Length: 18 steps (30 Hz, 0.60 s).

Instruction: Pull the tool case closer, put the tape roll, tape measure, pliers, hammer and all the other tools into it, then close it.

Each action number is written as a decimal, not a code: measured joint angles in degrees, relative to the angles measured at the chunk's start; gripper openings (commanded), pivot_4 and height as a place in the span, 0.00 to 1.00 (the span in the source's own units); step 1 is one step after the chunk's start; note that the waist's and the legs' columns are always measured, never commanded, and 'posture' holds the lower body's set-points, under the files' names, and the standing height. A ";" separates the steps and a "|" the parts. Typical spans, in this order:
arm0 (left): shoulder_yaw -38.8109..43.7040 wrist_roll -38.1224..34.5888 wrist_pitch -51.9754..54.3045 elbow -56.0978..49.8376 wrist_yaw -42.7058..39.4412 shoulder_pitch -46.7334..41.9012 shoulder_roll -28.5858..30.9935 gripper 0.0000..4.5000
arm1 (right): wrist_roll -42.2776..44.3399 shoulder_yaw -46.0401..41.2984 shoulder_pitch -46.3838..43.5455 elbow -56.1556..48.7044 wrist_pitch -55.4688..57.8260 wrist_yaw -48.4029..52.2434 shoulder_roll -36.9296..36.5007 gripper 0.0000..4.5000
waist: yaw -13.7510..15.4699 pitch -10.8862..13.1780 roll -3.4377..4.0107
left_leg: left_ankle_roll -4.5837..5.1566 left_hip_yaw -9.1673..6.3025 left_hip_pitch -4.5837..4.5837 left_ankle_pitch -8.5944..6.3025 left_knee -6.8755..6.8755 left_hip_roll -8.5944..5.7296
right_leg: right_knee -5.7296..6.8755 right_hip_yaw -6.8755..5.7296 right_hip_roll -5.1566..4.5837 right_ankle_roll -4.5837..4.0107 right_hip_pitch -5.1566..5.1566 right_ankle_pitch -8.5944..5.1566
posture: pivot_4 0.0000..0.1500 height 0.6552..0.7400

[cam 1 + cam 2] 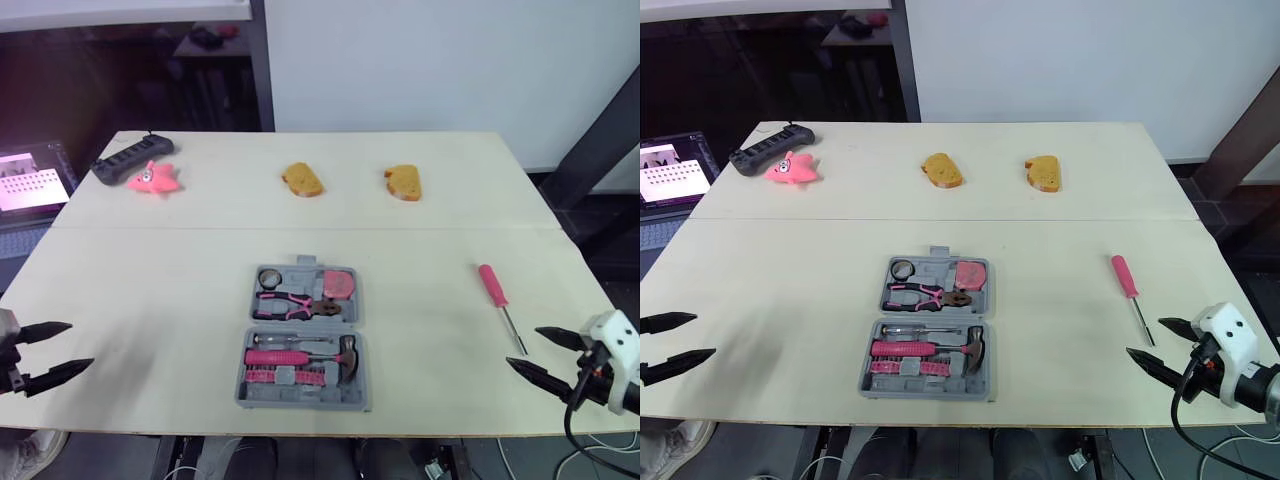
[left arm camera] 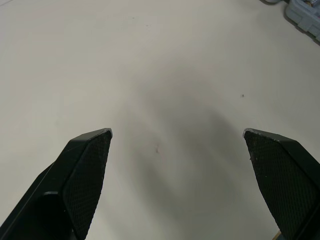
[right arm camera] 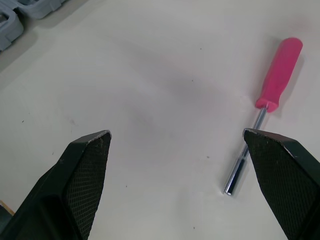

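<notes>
One grey plastic tool case (image 1: pixel 300 402) lies open and flat on the pale wooden table (image 1: pixel 160 290), centred and near the front edge. Its compartments hold one dark tape roll (image 1: pixel 270 277), one pink tape measure (image 1: pixel 338 284), one pair of pink-handled pliers (image 1: pixel 290 303), one hammer (image 1: pixel 347 353) and one row of pink bits (image 1: pixel 285 376). One pink-handled screwdriver (image 1: pixel 494 290) lies loose, well right of the case. Along the far side sit two orange-brown bread pieces (image 1: pixel 302 180), one pink plush toy (image 1: pixel 153 179) and one black power strip (image 1: pixel 130 156). The left gripper (image 1: pixel 80 345) hangs over the front-left corner, fingers spread and empty. The right gripper (image 1: pixel 522 348) hangs at the front-right edge, fingers likewise apart, with the screwdriver's metal tip near one fingertip (image 3: pixel 280 170). Bare tabletop lies between the case and each gripper.
</notes>
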 measured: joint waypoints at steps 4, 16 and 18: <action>-0.01 -0.01 0.14 -0.73 0.24 -0.02 -0.22 0.99 | -0.45 0.04 0.07 -0.31 0.15 -0.23 0.08 1.00 | -0.03 0.00 0.00 | 0.00 0.00 0.00 0.00 0.00 0.00 | 0.00 0.00 0.00 0.00 0.00 0.00 | 1.00 1.00; -6.54 -4.71 14.90 -28.95 4.50 2.24 -8.35 0.99 | -1.30 5.70 -7.66 -11.96 22.28 -23.61 10.23 1.00 | -0.04 -0.01 0.02 | -0.06 -0.01 0.00 0.03 0.01 0.00 | 0.05 0.04 -0.01 0.01 0.02 0.02 | 1.00 1.00; -8.23 -6.29 18.08 -37.19 6.30 3.96 -9.90 0.99 | -2.30 6.27 -11.93 -12.29 25.97 -29.12 11.92 1.00 | -0.17 -0.01 0.02 | -0.06 -0.01 0.01 0.04 0.01 0.00 | 0.05 0.05 0.00 0.02 0.01 0.03 | 1.00 1.00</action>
